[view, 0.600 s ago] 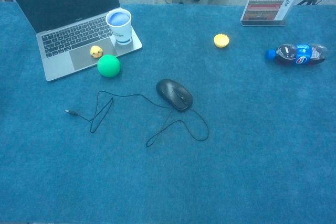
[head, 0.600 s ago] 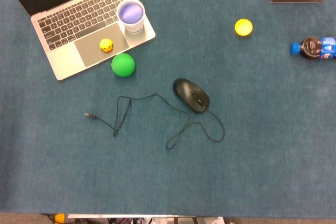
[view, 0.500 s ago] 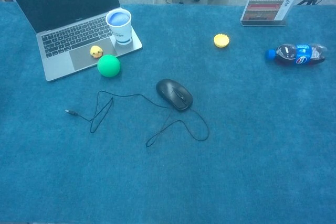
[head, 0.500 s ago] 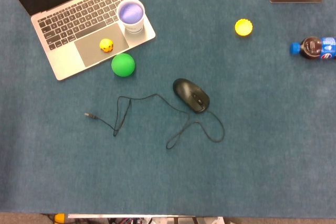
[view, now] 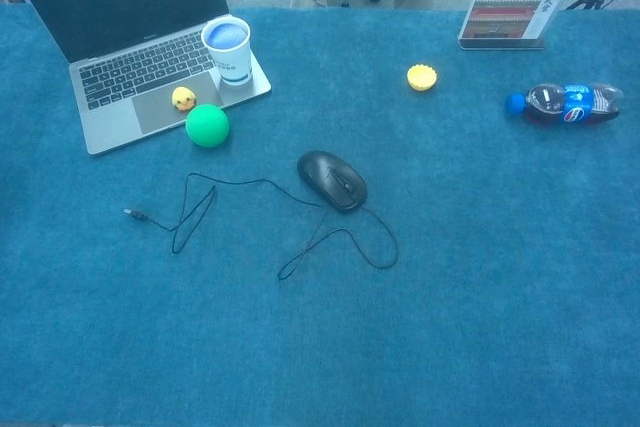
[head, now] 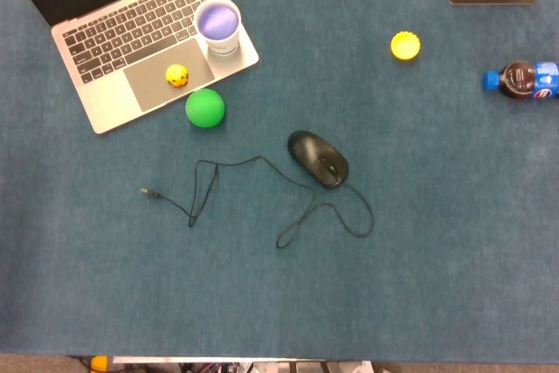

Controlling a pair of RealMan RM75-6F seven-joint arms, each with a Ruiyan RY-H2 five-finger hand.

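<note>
Even, soft overhead light; faint shadows; no glare; both views sharp; chest view bluer.

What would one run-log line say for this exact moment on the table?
robot hands: neither in view | mouse: mid-table, cable loose, unplugged | cup, yellow toy: on laptop | green ball: beside laptop | bottle: lying right

I'm seeing a black wired mouse (head: 318,158), a green ball (head: 204,107), a silver laptop (head: 131,50), a yellow cap (head: 404,44) and blue table felt (head: 437,242).
</note>
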